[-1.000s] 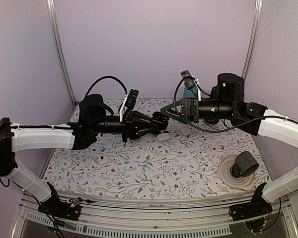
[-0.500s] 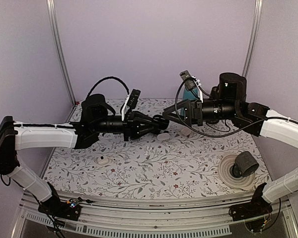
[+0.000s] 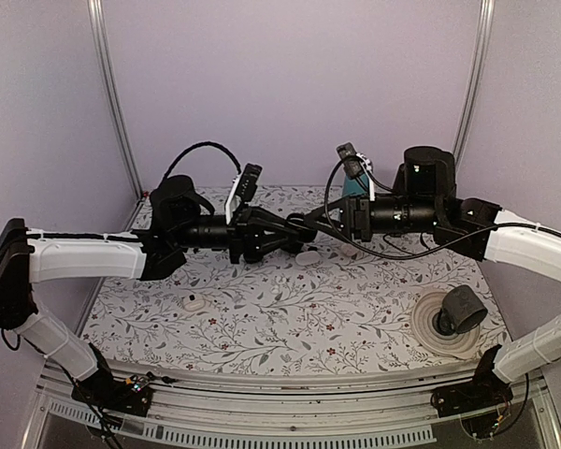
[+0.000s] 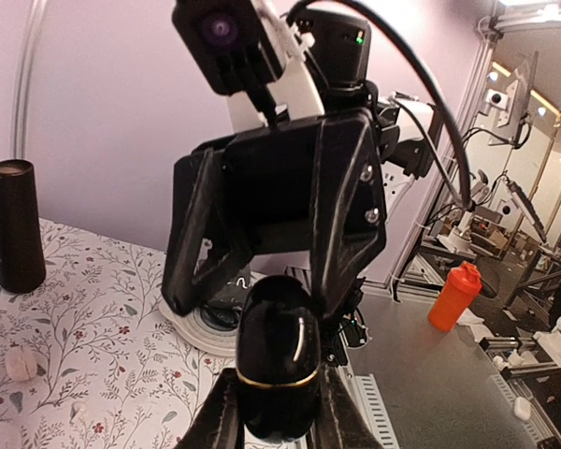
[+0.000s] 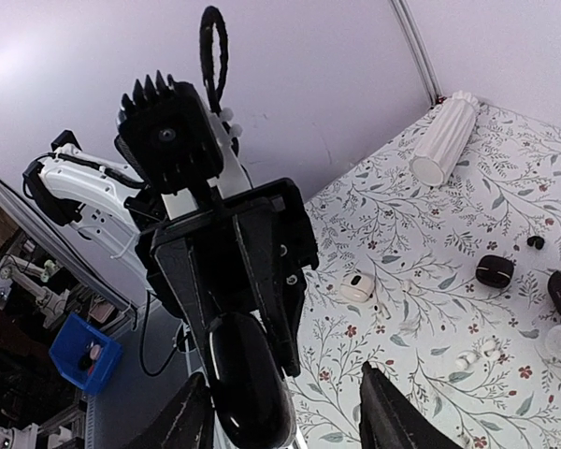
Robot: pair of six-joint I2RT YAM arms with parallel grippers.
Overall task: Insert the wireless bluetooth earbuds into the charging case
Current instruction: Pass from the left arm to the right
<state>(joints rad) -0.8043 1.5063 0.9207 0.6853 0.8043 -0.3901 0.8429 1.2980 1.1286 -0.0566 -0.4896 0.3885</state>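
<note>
Black glossy charging case (image 4: pixel 276 346) is clamped in the left pincer (image 4: pixel 279 404), held in mid-air, gold seam just above its fingers. Right pincer (image 5: pixel 285 398) faces it head-on, jaws half-spread and straddling the case's far end. A gap shows on one side, so no pinch yet. Well below both, on the floral cloth (image 3: pixel 290 318), lies a black earbud (image 5: pixel 536 241), loose. Risk: the right jaws close off-centre on the slick shell, twist it out of the left grip, and it drops.
</note>
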